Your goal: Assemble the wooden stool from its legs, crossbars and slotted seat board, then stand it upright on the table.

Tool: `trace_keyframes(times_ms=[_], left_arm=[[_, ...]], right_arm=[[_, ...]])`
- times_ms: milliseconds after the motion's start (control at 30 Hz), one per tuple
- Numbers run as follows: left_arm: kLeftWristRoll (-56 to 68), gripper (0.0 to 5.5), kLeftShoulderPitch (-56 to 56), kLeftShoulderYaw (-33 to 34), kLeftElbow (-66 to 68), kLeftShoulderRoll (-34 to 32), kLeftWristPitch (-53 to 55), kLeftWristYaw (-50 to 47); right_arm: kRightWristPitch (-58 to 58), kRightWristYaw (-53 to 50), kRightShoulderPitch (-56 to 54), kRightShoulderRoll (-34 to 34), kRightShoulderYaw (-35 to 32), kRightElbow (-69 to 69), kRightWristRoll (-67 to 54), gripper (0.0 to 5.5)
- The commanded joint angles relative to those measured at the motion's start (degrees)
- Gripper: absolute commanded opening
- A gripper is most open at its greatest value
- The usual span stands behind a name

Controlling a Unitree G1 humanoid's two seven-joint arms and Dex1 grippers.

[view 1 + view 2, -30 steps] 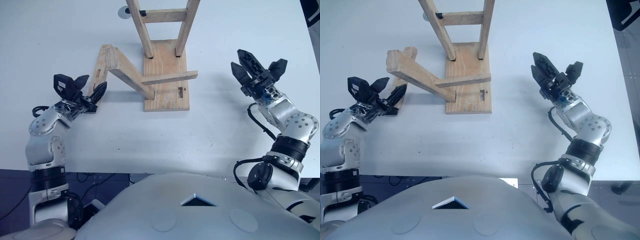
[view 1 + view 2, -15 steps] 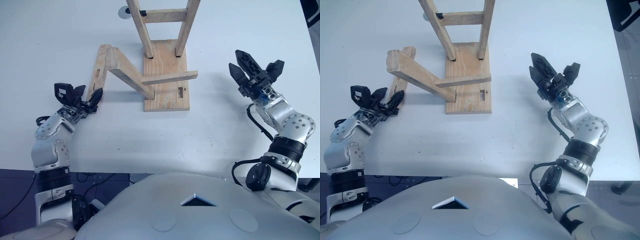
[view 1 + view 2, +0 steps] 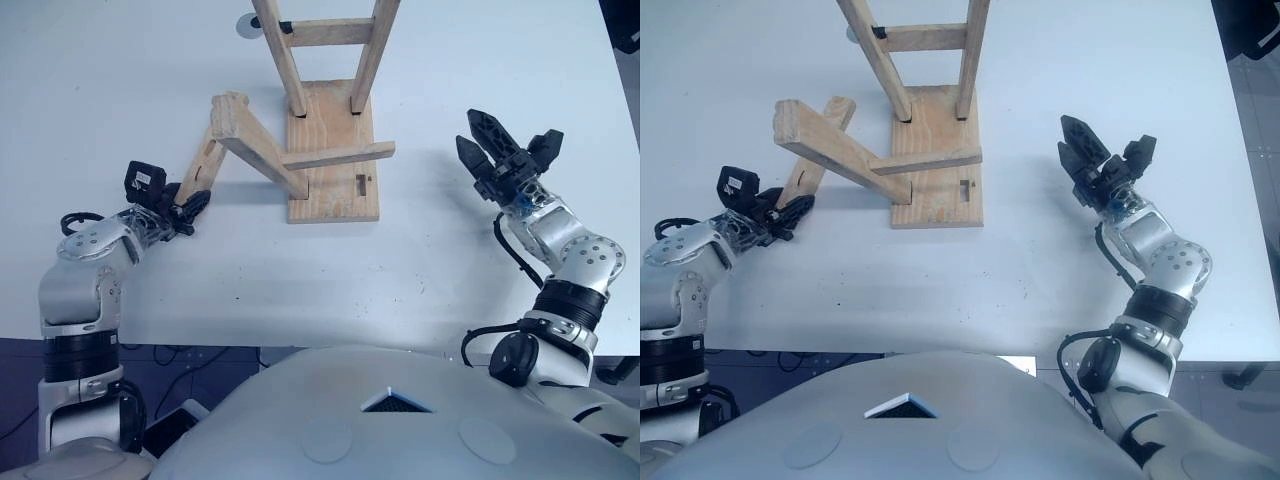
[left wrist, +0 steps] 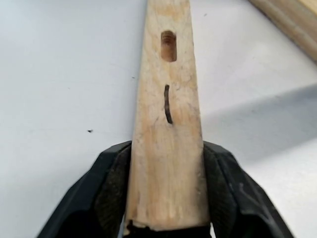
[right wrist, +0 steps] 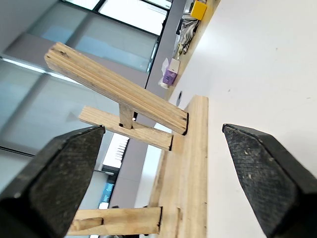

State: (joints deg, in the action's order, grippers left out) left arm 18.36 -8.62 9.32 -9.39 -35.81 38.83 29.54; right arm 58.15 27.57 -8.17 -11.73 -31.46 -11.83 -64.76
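Left end effector [image 4: 167, 163] clamped on near end of loose leg [image 3: 203, 160], which lies on desk [image 3: 300, 270] left of seat board [image 3: 335, 195]. Right end effector [image 3: 510, 137] open, hovering right of board.

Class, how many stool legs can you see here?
4. Two upright legs stand at the seat board's far end; a tilted leg with a crossbar leans at its left edge; a flat leg lies on the table in the left gripper. None seems hidden.

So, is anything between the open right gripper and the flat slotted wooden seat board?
Nothing visible: bare white table separates the right gripper from the wooden seat board's right edge. A wooden crossbar juts past that edge.
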Motion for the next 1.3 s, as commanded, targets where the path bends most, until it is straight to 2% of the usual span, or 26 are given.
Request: trace_keyframes(times_ms=[33,167,267,367,467,567,700,1100,1300], left_arm=[[-4.24,2.05,1.74,-3.86,3.30,-0.14,-5.64,1.02],[2.76,2.05,14.09,4.06,10.58,2.05,-10.82,3.33],[13.37,2.05,25.54,11.38,15.50,1.06,-6.20,7.24],[26.08,2.05,36.53,16.06,18.62,-1.80,3.79,13.86],[35.91,2.04,43.55,14.80,18.04,-1.01,15.54,16.77],[40.81,2.04,46.21,9.48,16.71,2.12,21.67,21.83],[40.85,2.04,45.89,3.92,15.82,4.92,23.04,25.37],[42.60,2.04,45.44,2.20,13.77,5.85,25.74,27.07],[46.22,2.04,45.52,4.21,13.19,7.08,28.24,26.35]], right_arm=[[-1.00,-1.50,-1.14,0.65,-0.14,0.46,-0.65,4.37],[-4.33,-2.01,-4.20,-1.07,-0.26,4.10,-0.23,4.37],[-6.00,-3.35,-8.37,-1.39,0.36,11.08,-2.42,4.37],[-9.70,-0.49,-15.25,-2.77,5.38,17.22,0.94,4.37],[-10.00,3.02,-24.04,-2.94,10.68,16.84,1.16,4.37],[-6.43,5.16,-31.02,-0.96,13.83,9.93,-1.34,4.37],[-4.90,4.50,-37.37,3.77,15.36,3.62,-4.03,4.37],[-1.62,6.15,-38.42,6.24,16.94,1.07,-4.69,4.37],[-0.59,7.82,-38.63,5.54,16.60,0.66,-5.30,3.38]])
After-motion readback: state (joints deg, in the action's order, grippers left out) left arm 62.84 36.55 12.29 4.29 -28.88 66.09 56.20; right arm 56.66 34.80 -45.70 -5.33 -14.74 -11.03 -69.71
